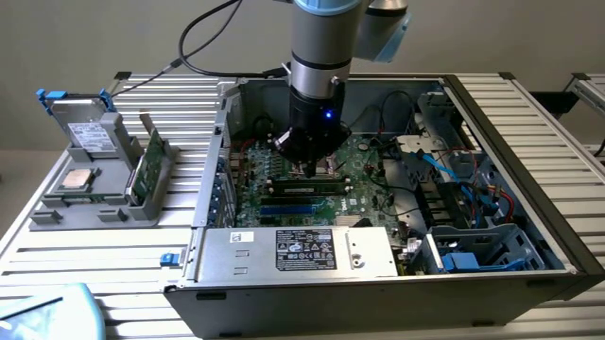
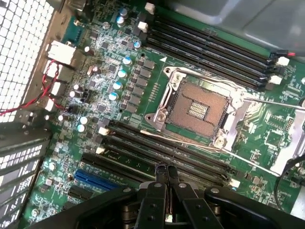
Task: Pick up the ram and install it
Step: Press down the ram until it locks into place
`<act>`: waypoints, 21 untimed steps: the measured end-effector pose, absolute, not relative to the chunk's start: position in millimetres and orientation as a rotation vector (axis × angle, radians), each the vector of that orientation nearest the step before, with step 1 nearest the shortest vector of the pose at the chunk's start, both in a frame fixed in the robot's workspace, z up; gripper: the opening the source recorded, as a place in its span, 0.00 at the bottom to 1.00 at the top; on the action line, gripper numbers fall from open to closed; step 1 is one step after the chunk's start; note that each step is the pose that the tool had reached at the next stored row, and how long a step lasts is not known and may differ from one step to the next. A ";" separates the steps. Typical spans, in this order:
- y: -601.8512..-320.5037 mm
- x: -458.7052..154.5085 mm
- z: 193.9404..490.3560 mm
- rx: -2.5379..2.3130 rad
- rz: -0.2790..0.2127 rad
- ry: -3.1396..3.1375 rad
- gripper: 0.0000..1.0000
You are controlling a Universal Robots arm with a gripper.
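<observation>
The ram (image 1: 317,188), a slim green stick with dark chips, sits along a black memory slot on the motherboard (image 1: 364,159) inside the open computer case. My gripper (image 1: 310,172) hangs straight down over it, its tips just above or touching the stick's upper edge; I cannot tell which. In the wrist view the gripper (image 2: 166,172) is shut, the two black fingers (image 2: 156,191) pressed together with nothing between them, over the long black memory slots (image 2: 167,149). The stick itself is only partly hidden below the fingers there.
A bare CPU socket (image 2: 198,107) lies beside the slots, and a blue slot (image 2: 93,179) on the other side. The power supply (image 1: 302,251) fills the case's front. Cables (image 1: 454,177) and drive bays stand at the exterior view's right. A grey holder (image 1: 95,205) with a broader green card (image 1: 146,170) stands at its left.
</observation>
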State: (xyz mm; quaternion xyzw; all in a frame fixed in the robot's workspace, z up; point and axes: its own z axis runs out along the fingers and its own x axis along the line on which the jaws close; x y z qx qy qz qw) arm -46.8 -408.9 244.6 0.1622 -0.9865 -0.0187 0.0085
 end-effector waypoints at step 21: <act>-408.9 -46.8 244.5 0.049 -0.062 -3.129 0.11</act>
